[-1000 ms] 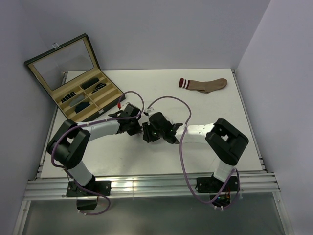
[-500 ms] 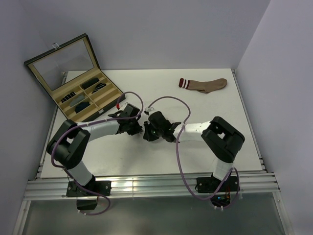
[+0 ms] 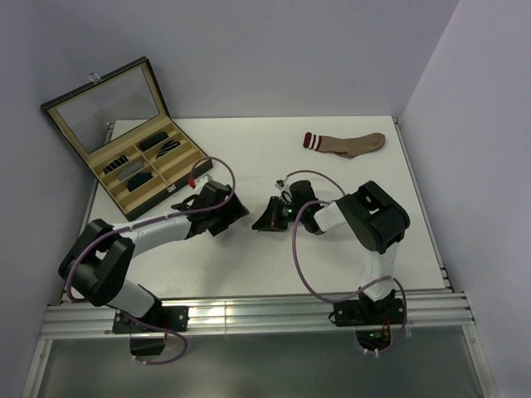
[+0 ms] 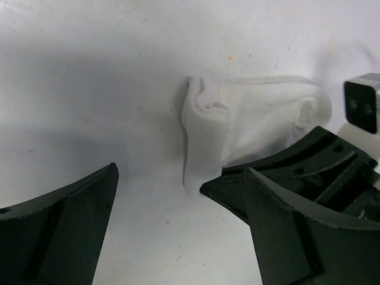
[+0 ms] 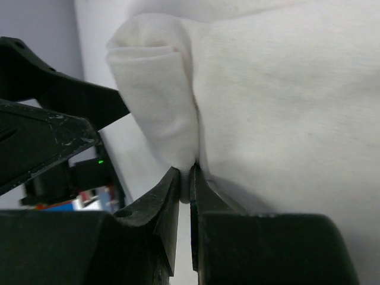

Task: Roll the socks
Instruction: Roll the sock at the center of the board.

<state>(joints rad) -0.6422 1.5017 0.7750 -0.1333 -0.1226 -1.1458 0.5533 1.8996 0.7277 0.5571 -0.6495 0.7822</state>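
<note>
White cotton is bunching up at the middle of the table, where you are working on the white sock. It is lying half-folded, with one end curling over into a soft lip. Your right gripper is pinching a fold of that sock between nearly closed jaws, reaching in low from the right. Your left gripper is standing wide open and holding nothing. Its two dark fingers are hovering on either side of the sock's near-left edge, and from the left wrist view you can tell that the left one is not touching the fabric. Well apart, at the far right of the table, a tan sock with a dark red, white-striped cuff is lying flat. At the far left, a compartmented display case is standing with its glass lid raised and dark items are showing in several compartments.
</note>
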